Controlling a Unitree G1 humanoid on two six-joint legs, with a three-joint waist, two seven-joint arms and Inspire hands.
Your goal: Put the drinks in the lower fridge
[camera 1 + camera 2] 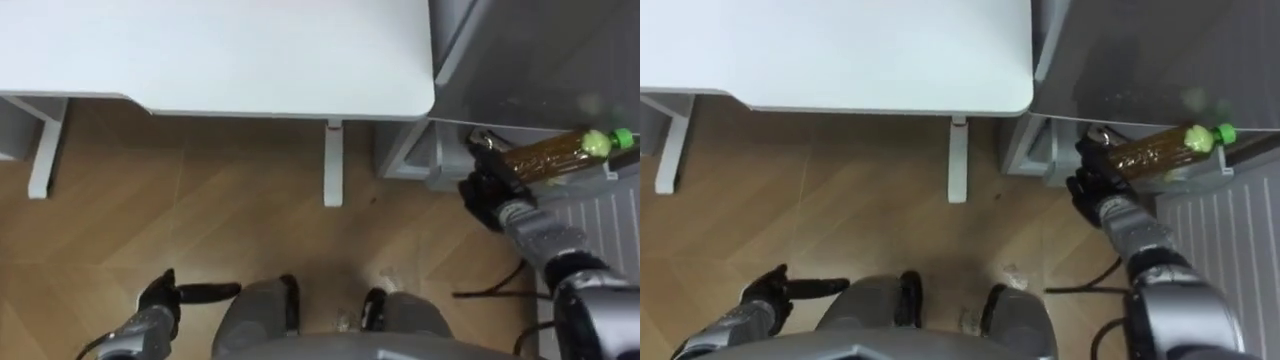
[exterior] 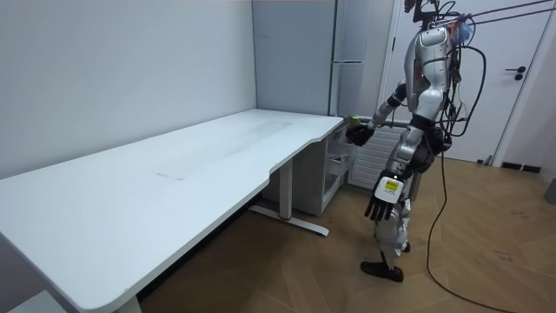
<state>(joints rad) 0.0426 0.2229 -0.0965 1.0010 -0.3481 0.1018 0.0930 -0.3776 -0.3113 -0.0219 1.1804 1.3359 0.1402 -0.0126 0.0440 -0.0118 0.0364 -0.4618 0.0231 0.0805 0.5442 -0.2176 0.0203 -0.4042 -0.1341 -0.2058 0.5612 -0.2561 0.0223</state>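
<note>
A bottle (image 1: pixel 555 155) of amber drink with a green cap lies nearly level in my right hand (image 1: pixel 490 185), whose fingers are curled round its lower end. It is held in front of the grey fridge (image 1: pixel 520 60), just past the desk's corner. In the room view I stand beside the desk's far end, facing the fridge (image 2: pixel 347 52), with the right hand (image 2: pixel 357 135) stretched forward. My left hand (image 1: pixel 160 295) hangs low at my side with relaxed fingers and holds nothing.
A long white desk (image 1: pixel 220 50) fills the left and middle, its white leg (image 1: pixel 333 165) standing on the wooden floor. A white ribbed panel (image 1: pixel 600 225) lies low on the right below the bottle. Open floor lies behind me.
</note>
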